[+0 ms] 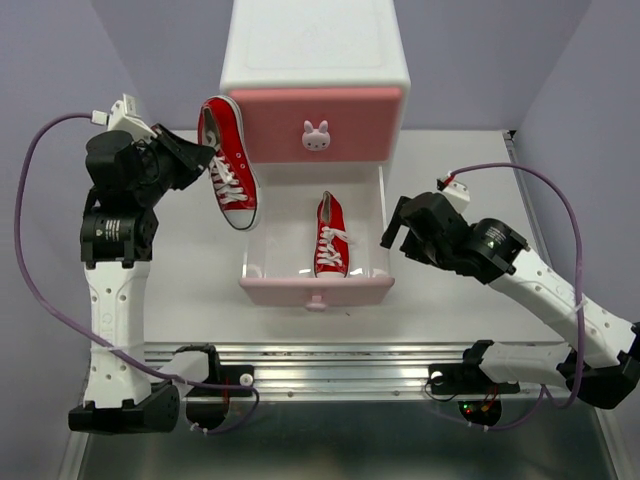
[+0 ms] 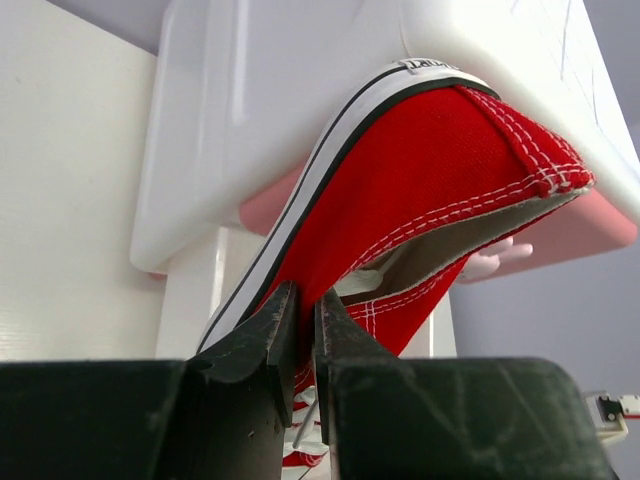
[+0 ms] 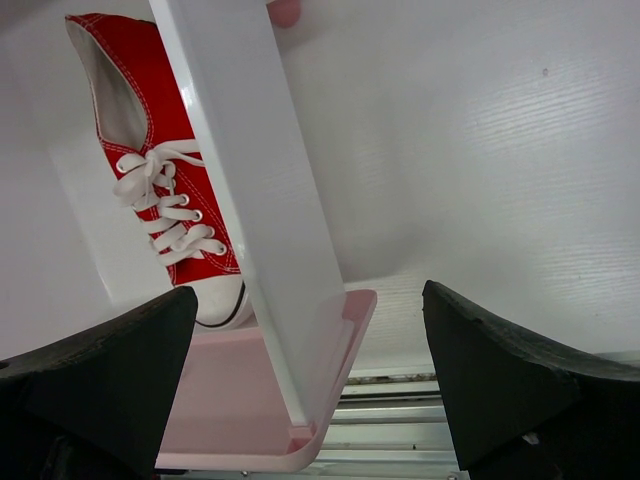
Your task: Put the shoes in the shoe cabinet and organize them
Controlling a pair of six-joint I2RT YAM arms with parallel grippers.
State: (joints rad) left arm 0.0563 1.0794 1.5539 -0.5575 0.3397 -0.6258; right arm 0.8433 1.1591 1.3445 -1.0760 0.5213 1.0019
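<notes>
Shoe cabinet (image 1: pixel 315 45) stands at the far middle of the worktop (image 1: pixel 190 300). Its darker pink upper drawer (image 1: pixel 270 125) is closed behind a white bunny knob (image 1: pixel 317 136), and its pale pink lower drawer (image 1: pixel 345 291) is pulled out toward the arms. One red sneaker (image 1: pixel 331 236) lies sole-down inside the lower drawer, near its right wall, toe toward the drawer front. The other red sneaker (image 1: pixel 228 160) hangs in the air at the cabinet's left front corner, its toe reaching over the lower drawer's left wall; whether it touches that wall cannot be told. The left pincer (image 1: pixel 200 155) is clenched on this sneaker's side, and the left wrist view shows its fingers (image 2: pixel 265 340) pinching the canvas beside the white sole. The right pincer (image 1: pixel 392 232) is released, fingers spread wide, just outside the lower drawer's right wall.
</notes>
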